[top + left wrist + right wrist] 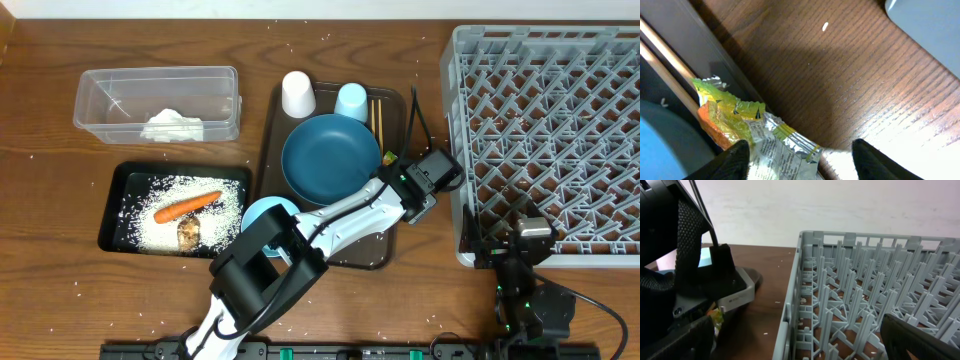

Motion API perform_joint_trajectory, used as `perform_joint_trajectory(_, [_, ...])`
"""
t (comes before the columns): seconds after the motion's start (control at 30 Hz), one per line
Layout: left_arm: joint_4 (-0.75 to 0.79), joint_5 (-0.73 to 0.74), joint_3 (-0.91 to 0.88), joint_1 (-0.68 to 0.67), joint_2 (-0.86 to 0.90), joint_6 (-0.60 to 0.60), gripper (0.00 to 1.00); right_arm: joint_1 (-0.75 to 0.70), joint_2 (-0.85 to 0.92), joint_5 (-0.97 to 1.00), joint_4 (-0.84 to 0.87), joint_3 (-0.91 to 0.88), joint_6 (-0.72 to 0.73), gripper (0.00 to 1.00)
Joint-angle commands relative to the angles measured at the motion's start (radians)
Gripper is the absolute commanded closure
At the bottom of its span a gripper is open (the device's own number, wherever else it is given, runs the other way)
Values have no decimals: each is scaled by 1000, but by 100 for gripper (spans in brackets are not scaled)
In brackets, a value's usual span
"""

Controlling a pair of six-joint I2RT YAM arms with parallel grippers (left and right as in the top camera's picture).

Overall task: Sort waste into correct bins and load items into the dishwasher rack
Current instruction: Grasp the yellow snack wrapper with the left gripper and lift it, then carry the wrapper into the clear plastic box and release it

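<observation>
1. Left gripper (800, 150) hangs low over the right edge of the brown serving tray (705, 45). Its jaws stand apart with nothing clamped between them, and the foil wrapper (760, 132) lies in the gap.
2. The wrapper sits off-centre in that gap. It touches, or all but touches, the finger on the plate side (732, 160), while bare table (840, 75) shows between it and the other finger (872, 162).
3. Its long axis runs on a slant, roughly parallel to the wooden chopsticks (665, 65) and the tray edge. It therefore crosses the line between the fingers at an angle, not squarely. A pinch here would likely catch the silver end, with the yellow-green end trailing free toward the dark blue plate (660, 145).
4. The chopsticks lie just beside the wrapper on the tray side. The plate-side finger could probably drag one along if it closes from where it stands.
5. Right gripper (800, 345) is spread wide and empty, facing the dishwasher rack (545, 130) at its near corner, well apart from the wrapper. The left arm is plainly the nearer one.
6. The clear tub (95, 100) already holds the tissue (172, 125), so it looks the likely bin for the wrapper. It lies far to the left of the gripper, beyond the tray, so the carry would have to cross the plate and the cups.
</observation>
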Motion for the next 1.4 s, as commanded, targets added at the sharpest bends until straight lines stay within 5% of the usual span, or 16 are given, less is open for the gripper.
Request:
perform_joint_trajectory(0.0, [-2, -16, 17, -4, 9, 5, 44, 15, 0, 3, -3, -2, 0, 1])
perform_joint_trajectory(0.43, [-3, -16, 18, -21, -10, 4, 94, 15, 0, 3, -3, -2, 0, 1])
perform_joint_trajectory(1.07, [-10, -16, 18, -17, -312, -64, 94, 15, 0, 3, -3, -2, 0, 1])
perform_joint_trajectory(1.37, [-28, -110, 17, 152, -447, -91, 94, 15, 0, 3, -3, -2, 0, 1])
